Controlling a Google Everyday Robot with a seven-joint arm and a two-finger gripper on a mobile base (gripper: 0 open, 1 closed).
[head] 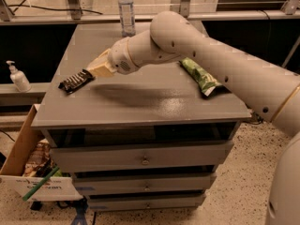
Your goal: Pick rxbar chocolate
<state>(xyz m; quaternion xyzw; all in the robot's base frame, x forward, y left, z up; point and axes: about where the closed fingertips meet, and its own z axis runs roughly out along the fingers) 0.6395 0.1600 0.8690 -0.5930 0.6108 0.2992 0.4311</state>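
**Clerk:** First entry, the task's own item?

**Checker:** Rxbar chocolate [75, 81]. Small flat bar, shiny black wrapper, pale lettering. It sits near the left edge of the grey cabinet top [140, 104], lying at a slant. Its right end meets the tip of the gripper.

**Clerk:** And the gripper?

**Checker:** Gripper [93, 69], beige, on the end of the white arm [211, 60]. The arm reaches in from the right, across the top. The gripper points down and to the left, with its tip at the bar's right end. Whether it is spread or clamped on the wrapper, I cannot tell. Nor can I tell whether the bar rests on the surface or is raised off it.

**Clerk:** Other stock on the top?

**Checker:** Green chip bag [201, 76], right side, partly behind the arm, well apart from the bar. Clear water bottle [126, 11], upright, at the back edge near the middle.

**Clerk:** Below and beside?

**Checker:** Drawers [143, 156], stacked under the top, grey fronts with small knobs. Cardboard box [18, 153], on the speckled floor just left of the cabinet, with packets inside. Green stick [40, 184], leaning across the box's front. White pump bottle [18, 76], upright on a low ledge to the left, apart from the cabinet.
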